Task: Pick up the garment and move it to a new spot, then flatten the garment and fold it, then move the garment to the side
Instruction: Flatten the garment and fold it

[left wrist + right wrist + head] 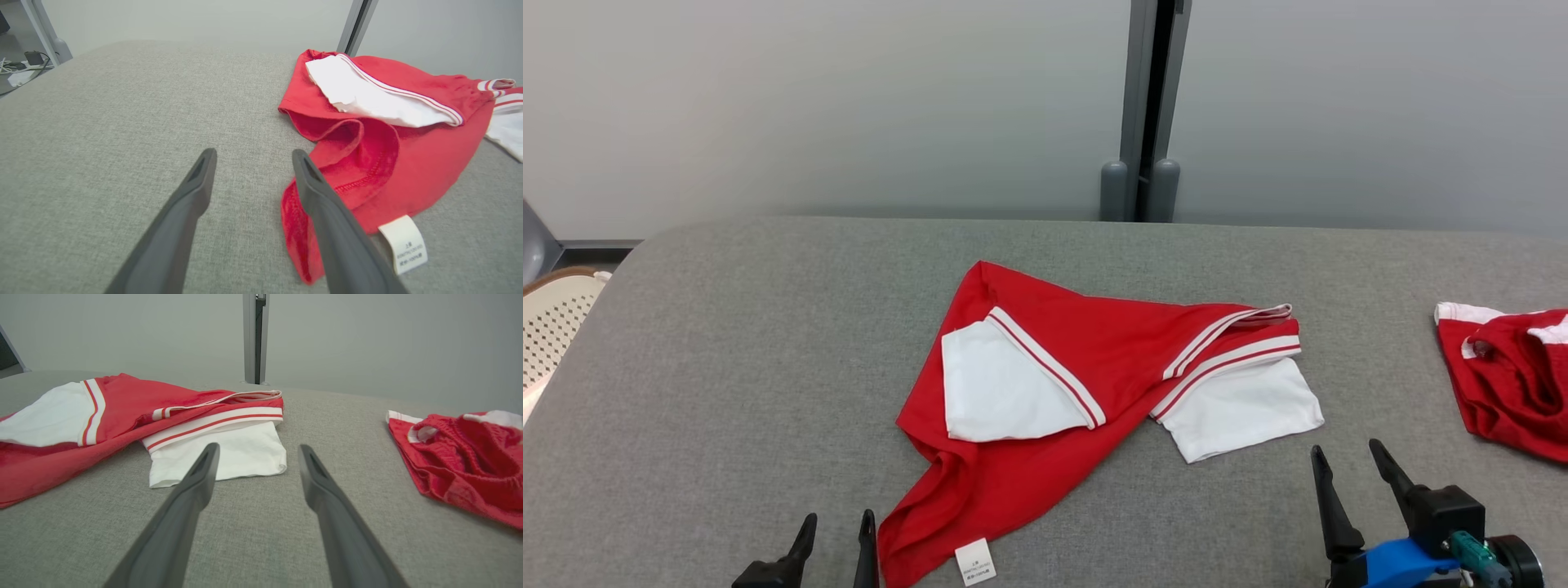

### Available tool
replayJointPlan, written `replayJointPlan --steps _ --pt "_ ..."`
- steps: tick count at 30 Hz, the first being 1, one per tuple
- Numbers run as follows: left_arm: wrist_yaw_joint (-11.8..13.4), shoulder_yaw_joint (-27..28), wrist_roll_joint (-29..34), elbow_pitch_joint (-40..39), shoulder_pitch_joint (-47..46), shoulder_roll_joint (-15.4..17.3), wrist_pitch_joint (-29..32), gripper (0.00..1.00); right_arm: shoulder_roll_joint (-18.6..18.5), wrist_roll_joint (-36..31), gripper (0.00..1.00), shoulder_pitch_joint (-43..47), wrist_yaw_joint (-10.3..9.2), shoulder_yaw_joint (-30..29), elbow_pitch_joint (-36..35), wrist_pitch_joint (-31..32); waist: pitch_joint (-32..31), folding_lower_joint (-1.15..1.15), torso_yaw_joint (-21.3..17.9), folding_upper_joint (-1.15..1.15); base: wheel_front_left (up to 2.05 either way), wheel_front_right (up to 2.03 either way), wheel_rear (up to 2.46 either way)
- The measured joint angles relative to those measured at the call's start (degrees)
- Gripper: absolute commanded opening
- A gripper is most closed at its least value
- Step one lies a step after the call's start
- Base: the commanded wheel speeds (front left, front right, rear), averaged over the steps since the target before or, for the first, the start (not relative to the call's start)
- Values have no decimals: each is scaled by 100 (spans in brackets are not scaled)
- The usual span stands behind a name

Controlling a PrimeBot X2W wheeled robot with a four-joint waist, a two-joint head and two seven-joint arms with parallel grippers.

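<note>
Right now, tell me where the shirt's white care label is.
In the head view the care label lies at the bottom centre, at the near corner of the red-and-white shirt, just right of the left claw.

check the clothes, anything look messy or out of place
The shirt lies crumpled and askew, one sleeve flipped over its red body, its hem bunched beside the left gripper. A second garment sits heaped at the far right.

right tool [258, 446] spread wide, grey padded surface [261, 539], red-and-white garment [163, 404] at left, crumpled red garment [461, 465] at right
</note>
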Motion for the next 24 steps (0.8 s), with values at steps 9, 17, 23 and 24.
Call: replayJointPlan --steps 9,17,23,24 --pt "-48 -29 54 -129 163 -14 0 100 1 70 100 169 0 121 -1 0 -161 0 -58 0 0 0 0" --pt "-67 -104 35 -246 227 -18 0 100 1 140 100 205 0 131 -19 0 -182 0 -32 0 0 0 0" --pt "-96 -199 -2 -223 232 -16 0 100 0 199 100 205 0 -23 -55 0 -132 0 -49 0 0 0 0" --pt "-110 -232 -37 -187 233 -19 0 100 0 199 100 205 0 -35 -59 0 -121 0 -55 0 0 0 0"
